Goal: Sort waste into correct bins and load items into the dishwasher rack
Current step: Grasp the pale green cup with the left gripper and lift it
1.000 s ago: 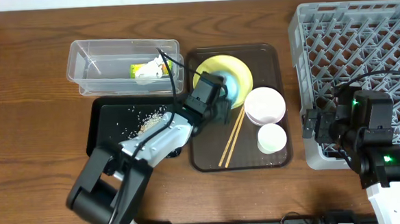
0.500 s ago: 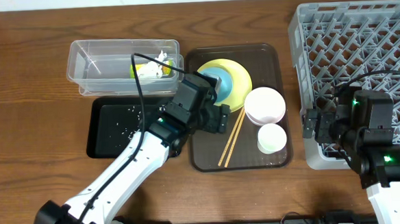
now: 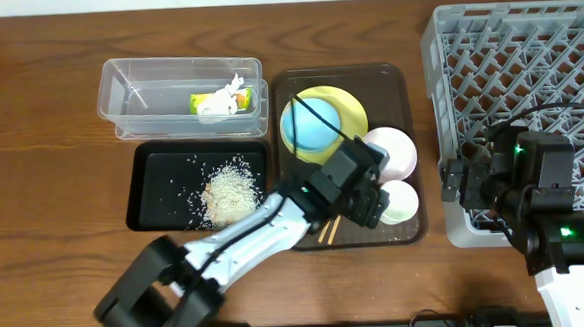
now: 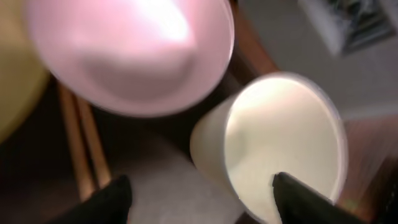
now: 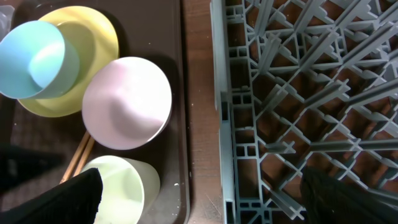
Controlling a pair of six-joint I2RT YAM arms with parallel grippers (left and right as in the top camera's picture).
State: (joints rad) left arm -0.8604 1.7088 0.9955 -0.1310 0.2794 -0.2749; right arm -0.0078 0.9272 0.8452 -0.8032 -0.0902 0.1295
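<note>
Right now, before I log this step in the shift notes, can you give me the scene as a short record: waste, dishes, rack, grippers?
clear tub: wrapper and tissue inside
black tray: rice heaped inside
brown tray: yellow plate with blue bowl on it, pink bowl, white cup, chopsticks
rack: no dishes seen in it
left gripper: open, low over the white cup
right gripper: open, above the rack's edge

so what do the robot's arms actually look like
Both have blocky black joints. The left arm has white links and a thin black cable; the right arm shows green lights, a white lower link and black cable. Pincer fingers are black.
</note>
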